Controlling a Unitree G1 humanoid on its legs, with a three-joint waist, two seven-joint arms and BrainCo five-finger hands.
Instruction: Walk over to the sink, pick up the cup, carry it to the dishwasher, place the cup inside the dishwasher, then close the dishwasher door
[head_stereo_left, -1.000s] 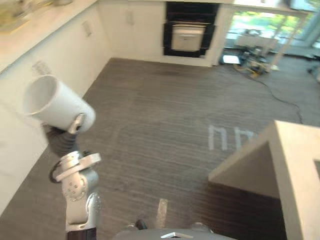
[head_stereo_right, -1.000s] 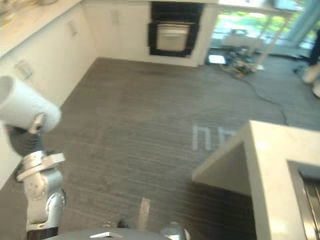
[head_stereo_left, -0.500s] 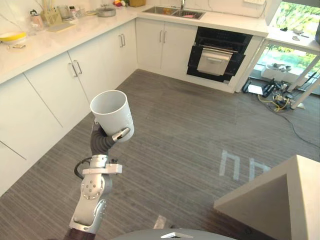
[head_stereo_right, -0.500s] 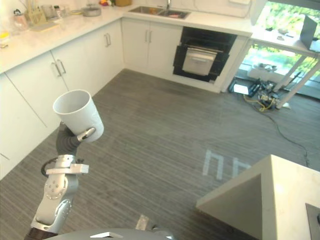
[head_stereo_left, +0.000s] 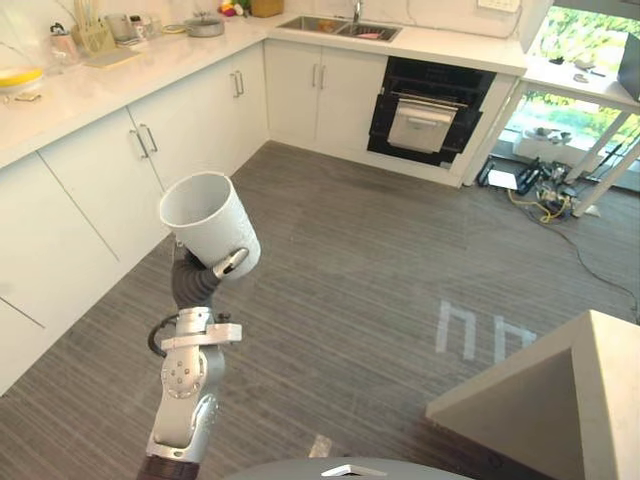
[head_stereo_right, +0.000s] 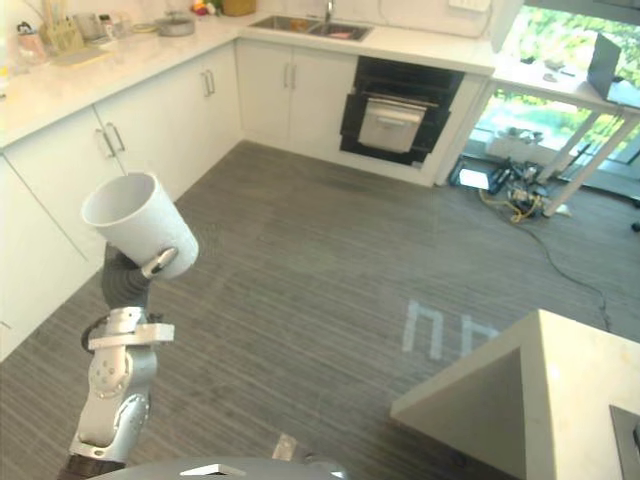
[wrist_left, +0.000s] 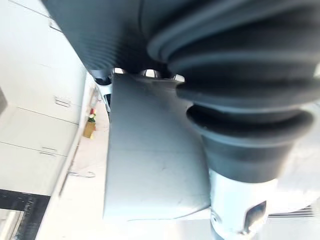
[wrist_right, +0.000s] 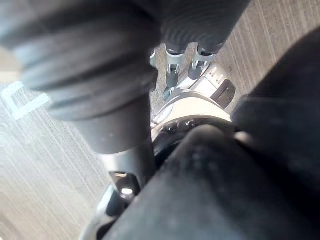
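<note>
Grey striped floor (head_stereo_left: 380, 270) is stretching toward white cabinets (head_stereo_left: 110, 170) while we are gripping the white cup (head_stereo_left: 210, 220), mouth up, in our left robot hand (head_stereo_left: 231, 264).

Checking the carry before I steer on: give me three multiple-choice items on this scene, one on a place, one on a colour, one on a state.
1. Where is the cup?
A. in the sink
B. in the left robot hand, held up above the floor
C. on the island counter

2. What colour is the cup?
A. yellow
B. black
C. white

3. How does the cup sit?
A. upside down
B. tilted, mouth upward
C. flat on its side

Answers:
1 B, the left robot hand grips its lower end in both eye views.
2 C, its wall and inside are white.
3 B, the rim faces up and leans toward the cabinets.
</note>
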